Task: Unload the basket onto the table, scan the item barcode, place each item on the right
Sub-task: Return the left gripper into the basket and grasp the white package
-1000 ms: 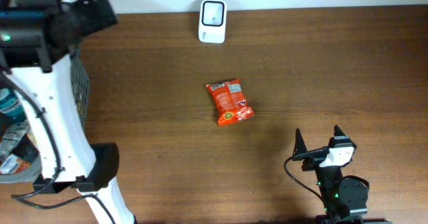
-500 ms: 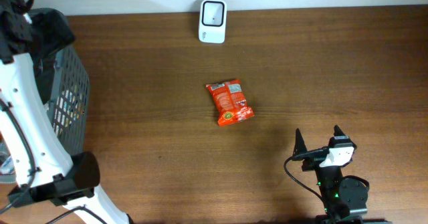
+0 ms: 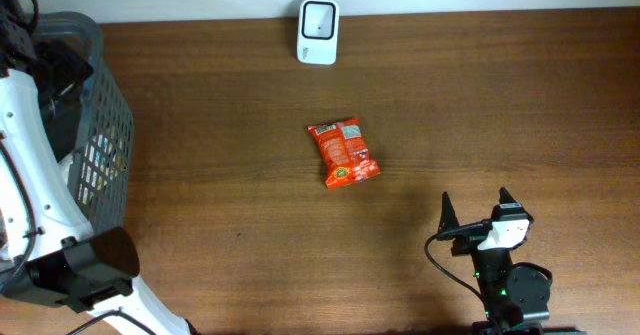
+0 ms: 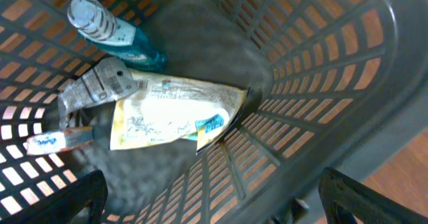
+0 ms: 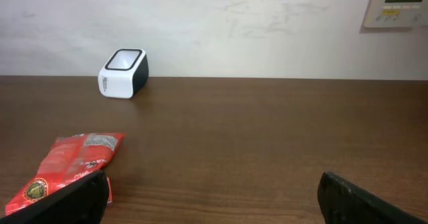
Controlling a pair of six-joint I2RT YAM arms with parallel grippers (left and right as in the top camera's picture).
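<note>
A red snack packet (image 3: 344, 153) lies flat in the middle of the wooden table, and it also shows at the lower left of the right wrist view (image 5: 70, 164). The white barcode scanner (image 3: 318, 18) stands at the far edge, its window facing up (image 5: 124, 72). My right gripper (image 3: 476, 213) rests near the front right, open and empty, pointing toward the far wall. My left gripper (image 4: 214, 197) hangs open over the grey basket (image 4: 321, 83), holding nothing.
The grey mesh basket (image 3: 100, 145) stands at the table's left edge. Inside it lie a teal bottle (image 4: 110, 33), a grey tube (image 4: 97, 87) and a cream packet (image 4: 174, 114). A white wall runs behind the scanner.
My left arm has swung leftward and lower over the basket, uncovering its rim. The right arm and the red packet have not moved.
</note>
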